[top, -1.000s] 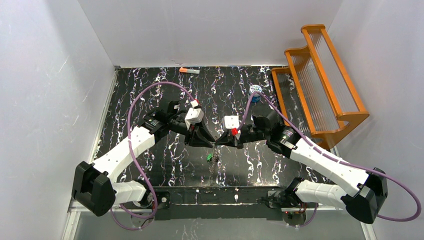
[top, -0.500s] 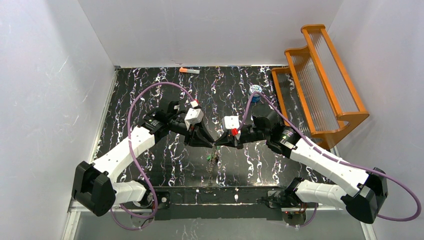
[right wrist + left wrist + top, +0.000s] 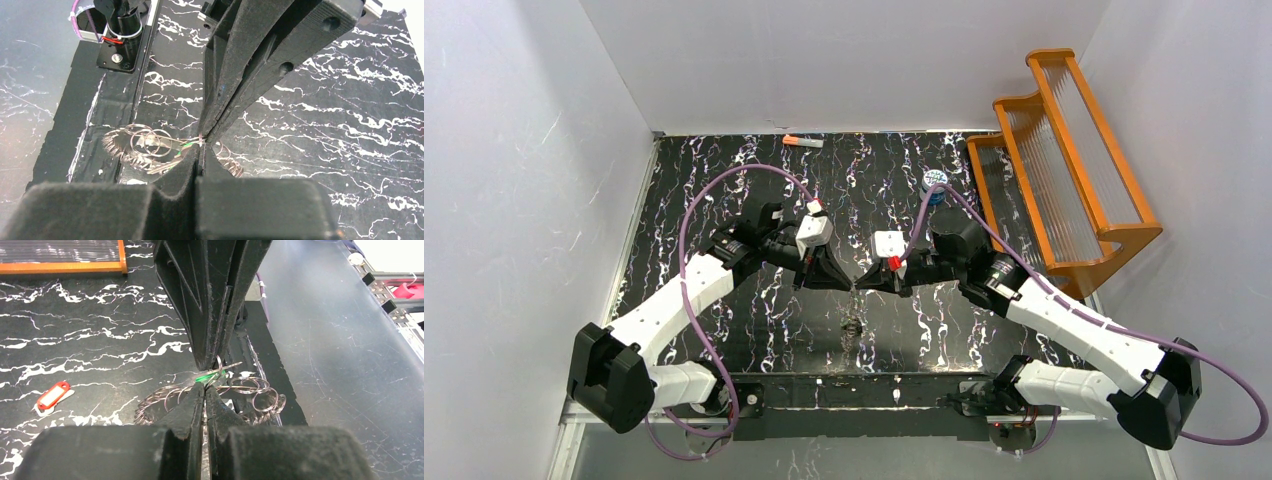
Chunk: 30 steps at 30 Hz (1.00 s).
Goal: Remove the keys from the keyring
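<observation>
Gone from its earlier spot hanging below the grippers in the overhead view, a green key (image 3: 210, 375) now sits between the two gripper tips. Both arms have barely moved. The left gripper (image 3: 205, 391) and the right gripper (image 3: 200, 151) meet tip to tip just above the keyring, each with its jaws pressed together. A small wire ring (image 3: 219, 365) hangs at the right gripper's tip, touching the green key; which piece each gripper pinches cannot be told. The keyring, a loose bundle of thin metal loops, hangs from the tips above the black marbled table, near the front edge. A red key (image 3: 52, 395) lies flat on the table, well apart from the bundle. At the far edge rests an orange-and-grey stick (image 3: 802, 142). A blue-and-white canister (image 3: 935, 183) stands near a wooden rack (image 3: 1064, 160) on the right.
</observation>
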Available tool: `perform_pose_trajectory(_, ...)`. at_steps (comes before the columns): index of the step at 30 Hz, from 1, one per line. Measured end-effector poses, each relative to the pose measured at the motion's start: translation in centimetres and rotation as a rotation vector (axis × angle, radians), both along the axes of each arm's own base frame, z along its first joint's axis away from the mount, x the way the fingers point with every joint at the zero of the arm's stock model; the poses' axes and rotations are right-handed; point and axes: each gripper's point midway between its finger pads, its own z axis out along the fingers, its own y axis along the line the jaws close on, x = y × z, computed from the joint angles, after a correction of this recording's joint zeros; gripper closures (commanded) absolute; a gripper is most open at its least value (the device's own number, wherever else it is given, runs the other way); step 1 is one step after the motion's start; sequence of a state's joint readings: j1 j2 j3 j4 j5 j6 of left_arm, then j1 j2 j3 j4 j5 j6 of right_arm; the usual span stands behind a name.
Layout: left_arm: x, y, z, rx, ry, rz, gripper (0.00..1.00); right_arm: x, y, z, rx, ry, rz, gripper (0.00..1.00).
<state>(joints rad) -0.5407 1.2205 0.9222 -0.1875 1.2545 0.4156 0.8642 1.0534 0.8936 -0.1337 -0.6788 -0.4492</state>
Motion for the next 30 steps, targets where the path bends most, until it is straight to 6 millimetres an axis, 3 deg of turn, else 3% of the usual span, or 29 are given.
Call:
perform_pose_trajectory(7, 1.0, -0.2, -0.4, 0.047, 0.045, 0.087, 1.0, 0.5, -0.4, -0.6, -0.029, 0.003, -0.036, 0.99)
perform_pose_trajectory(18, 3.9, -0.5, -2.5, 0.102, 0.215, 0.345, 1.0, 3.5, -0.4, -2.7, -0.099, -0.022, -0.163, 0.99)
perform_pose_trajectory(30, 6.8, -0.3, -4.1, 0.105, 0.362, 0.567, 1.0, 6.5, 0.1, -4.4, -0.055, -0.025, -0.311, 0.99)
